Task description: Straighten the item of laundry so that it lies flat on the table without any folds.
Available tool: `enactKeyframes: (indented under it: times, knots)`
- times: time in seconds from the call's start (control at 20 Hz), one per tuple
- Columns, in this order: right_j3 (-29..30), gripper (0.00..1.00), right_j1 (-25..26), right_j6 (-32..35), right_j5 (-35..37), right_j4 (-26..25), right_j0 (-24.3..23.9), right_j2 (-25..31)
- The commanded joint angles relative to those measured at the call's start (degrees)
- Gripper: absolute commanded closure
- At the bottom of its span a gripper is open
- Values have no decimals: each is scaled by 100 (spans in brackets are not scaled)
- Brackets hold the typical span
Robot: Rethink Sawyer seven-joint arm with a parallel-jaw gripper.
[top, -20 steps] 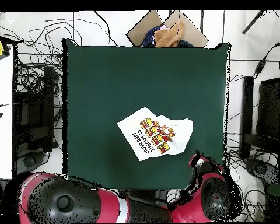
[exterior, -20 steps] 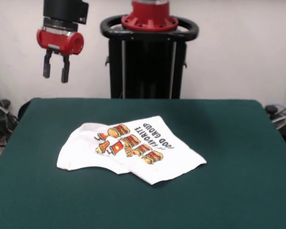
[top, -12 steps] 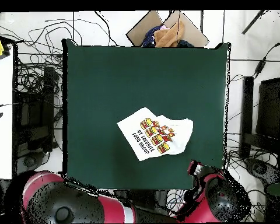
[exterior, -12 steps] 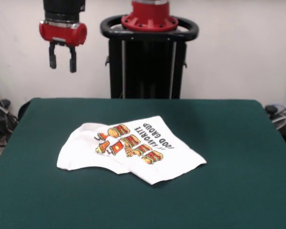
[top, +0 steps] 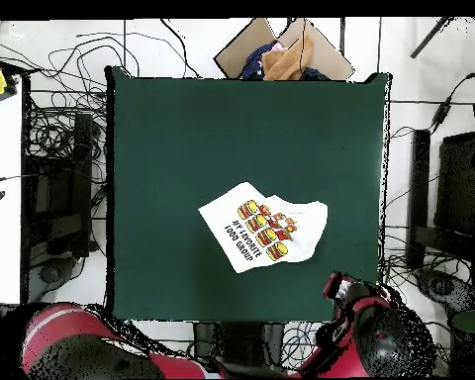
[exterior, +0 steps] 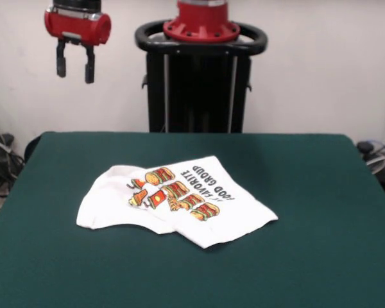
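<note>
My end effector [exterior: 75, 67] hangs empty with its fingers spread, high above the tabletop [exterior: 308, 192]. The T-shirt [exterior: 173, 200] lies well below it, nearer mid-table, soft and light, one side apparently doubled under. I'd pinch that folded corner's edge and draw it outward.
</note>
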Motion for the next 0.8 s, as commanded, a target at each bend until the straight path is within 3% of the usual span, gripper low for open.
enactKeyframes:
  times: [0.05, 0.45, 0.7, 0.8]
  knots:
    - [-638, 0, 201, -277, -385, 592, 387, 1115]
    - [-1011, 0, 326, 263, -399, 1065, 532, 1395]
    - [-1333, 0, 456, 514, -570, 901, 508, 1528]
    - [-1513, 0, 636, 413, -546, 1183, 526, 1672]
